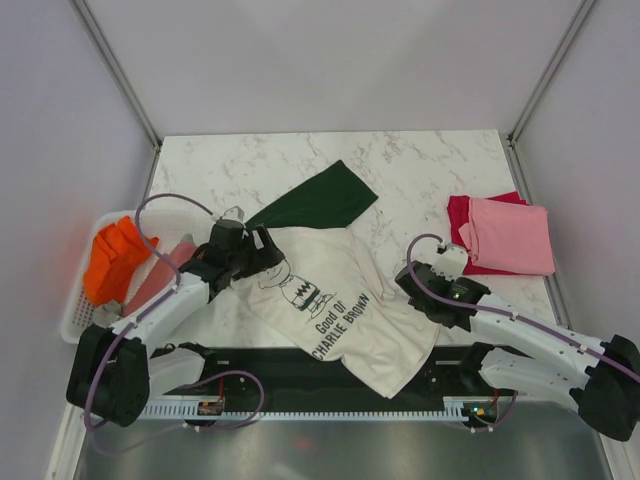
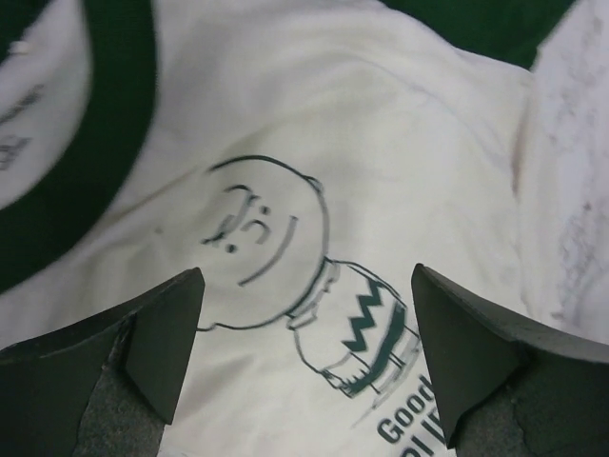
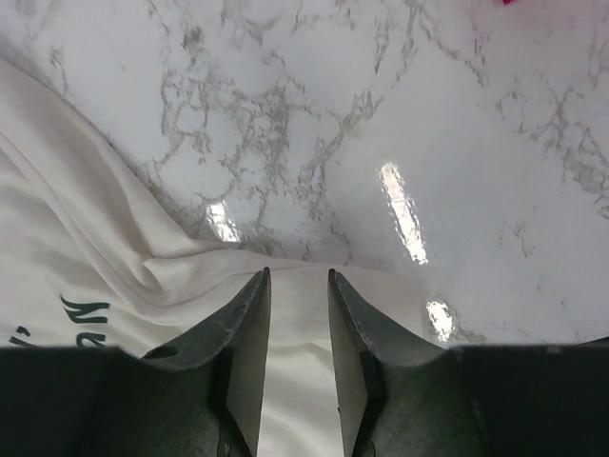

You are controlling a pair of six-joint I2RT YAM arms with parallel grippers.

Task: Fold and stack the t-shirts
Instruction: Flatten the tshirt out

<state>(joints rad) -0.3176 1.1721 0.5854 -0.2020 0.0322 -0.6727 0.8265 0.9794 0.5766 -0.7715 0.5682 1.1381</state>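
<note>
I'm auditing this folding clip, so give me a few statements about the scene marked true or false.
The large cream cartoon-print t-shirt lies on the white marble table. True.
The left gripper is shut. False: its fingers stand wide apart above the print.
The folded pink t-shirt lies on the crimson t-shirt. True.
The orange t-shirt lies on the marble. False: it sits in the white slatted plastic basket.
The right gripper gapes as wide as the left. False: its gap is narrow.

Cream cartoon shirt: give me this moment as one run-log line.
cream shirt: laid out, unfolded | left hand: open over print | right hand: narrow at shirt edge, grip unclear | pink shirt: folded on crimson shirt
</note>
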